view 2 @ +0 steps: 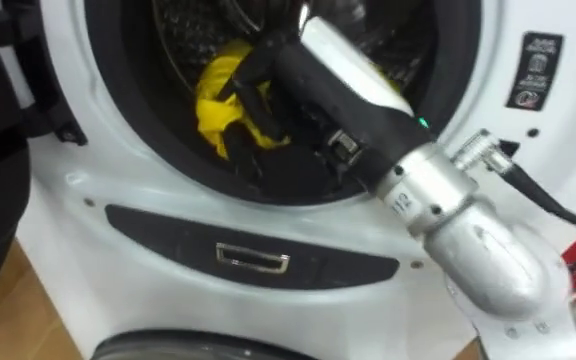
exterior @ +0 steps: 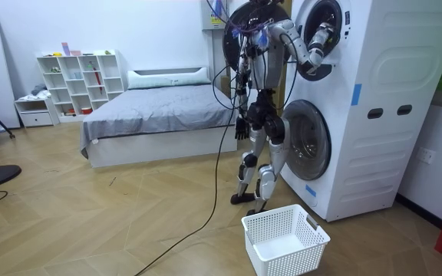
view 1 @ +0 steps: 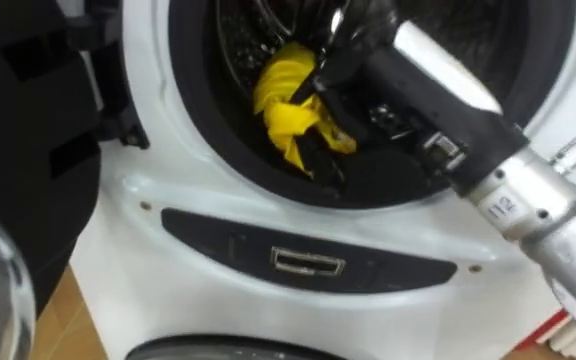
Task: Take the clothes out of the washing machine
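Right hand (view 1: 346, 92) in the drum (view 1: 236, 45), fingers curled round the yellow cloth (view 1: 280, 100); next, pull it clear over the rim.

A home bedroom is being shown: a grey bed (exterior: 156, 115) is being flanked by a white cube shelf (exterior: 83, 80), and stacked washing machines (exterior: 374, 115) are being housed on wood flooring (exterior: 90, 215).
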